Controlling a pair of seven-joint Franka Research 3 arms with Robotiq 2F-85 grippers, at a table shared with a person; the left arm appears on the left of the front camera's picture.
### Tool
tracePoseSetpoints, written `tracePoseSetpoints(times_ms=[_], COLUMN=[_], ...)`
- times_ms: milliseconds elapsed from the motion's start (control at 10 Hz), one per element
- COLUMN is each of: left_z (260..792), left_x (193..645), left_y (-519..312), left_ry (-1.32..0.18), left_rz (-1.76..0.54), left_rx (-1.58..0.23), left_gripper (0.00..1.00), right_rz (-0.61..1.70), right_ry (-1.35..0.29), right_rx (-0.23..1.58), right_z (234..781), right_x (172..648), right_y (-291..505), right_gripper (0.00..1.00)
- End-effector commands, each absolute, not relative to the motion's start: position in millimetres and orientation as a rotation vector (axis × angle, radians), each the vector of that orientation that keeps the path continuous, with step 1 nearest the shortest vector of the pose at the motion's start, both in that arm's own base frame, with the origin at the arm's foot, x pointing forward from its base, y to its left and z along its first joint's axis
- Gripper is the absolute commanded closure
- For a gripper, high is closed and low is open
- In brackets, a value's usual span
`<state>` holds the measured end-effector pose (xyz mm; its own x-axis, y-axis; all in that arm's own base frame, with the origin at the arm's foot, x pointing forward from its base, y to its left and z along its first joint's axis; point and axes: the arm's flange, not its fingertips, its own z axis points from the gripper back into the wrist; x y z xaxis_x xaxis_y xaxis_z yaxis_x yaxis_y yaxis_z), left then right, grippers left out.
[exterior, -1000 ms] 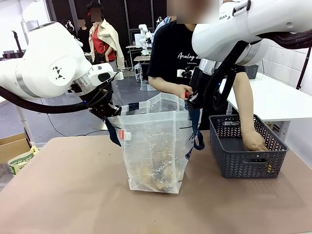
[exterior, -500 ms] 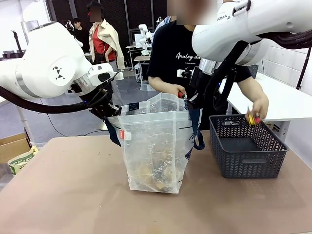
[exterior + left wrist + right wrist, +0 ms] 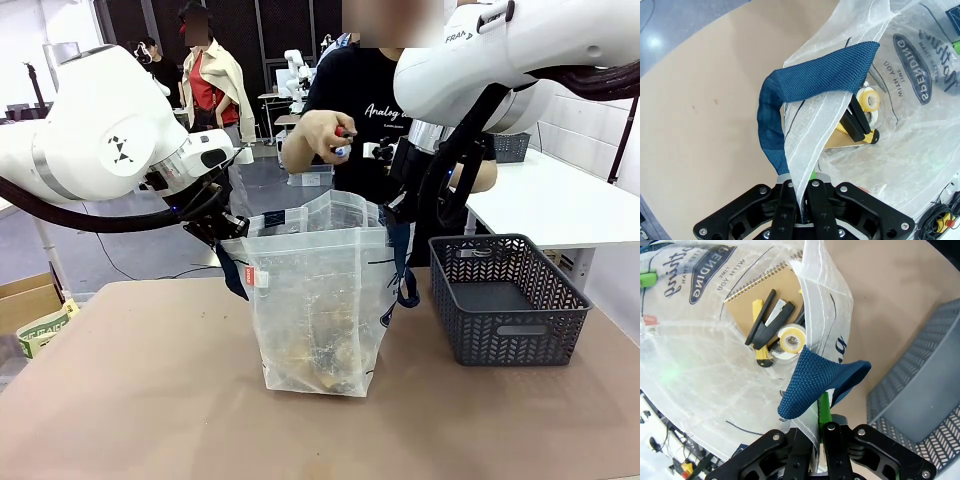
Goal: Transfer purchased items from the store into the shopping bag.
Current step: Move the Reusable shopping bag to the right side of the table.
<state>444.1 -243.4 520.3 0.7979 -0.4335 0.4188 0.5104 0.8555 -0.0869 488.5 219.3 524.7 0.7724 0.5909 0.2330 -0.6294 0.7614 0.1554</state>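
The clear shopping bag (image 3: 315,300) stands open mid-table, held wide by both arms. My left gripper (image 3: 222,232) is shut on its left rim beside the navy strap (image 3: 790,95). My right gripper (image 3: 392,205) pinches the right rim by the other strap (image 3: 815,380). The wrist views show each gripper (image 3: 800,192) (image 3: 819,432) clamped on the plastic. Purchased items lie in the bag: a brown spiral notebook (image 3: 765,290), a tape roll (image 3: 792,338), a black stapler and a yellow-and-black cutter knife. The person's hand (image 3: 315,135) holds a small red-and-blue item (image 3: 342,140) above the bag's mouth.
A dark grey mesh basket (image 3: 505,300) stands right of the bag, nothing visible inside. A cardboard box (image 3: 25,300) and a green-white pack (image 3: 40,330) sit off the table's left edge. A white table (image 3: 570,200) stands behind on the right.
The person's hand left the grey basket with a small item, and a hand now holds one above the bag. Both grippers and the bag stayed still.
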Motion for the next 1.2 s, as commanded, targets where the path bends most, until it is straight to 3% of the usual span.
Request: tracePoseSetpoints(times_ms=[0, 1100], left_z=[522.9, 522.9], left_x=[444.1, 444.1], left_y=[-241.1, -241.1], left_ry=[-0.406, -0.406], left_rz=[-0.507, -0.507], left_rx=[-0.199, -0.199], left_gripper=[1.00, 1.00], right_rz=[0.664, 0.664], right_ry=[-0.176, -0.176], right_rx=[0.231, 0.231], right_z=[524.6, 524.6], right_x=[489.0, 489.0], right_y=[218.1, 218.1], right_gripper=[1.00, 1.00])
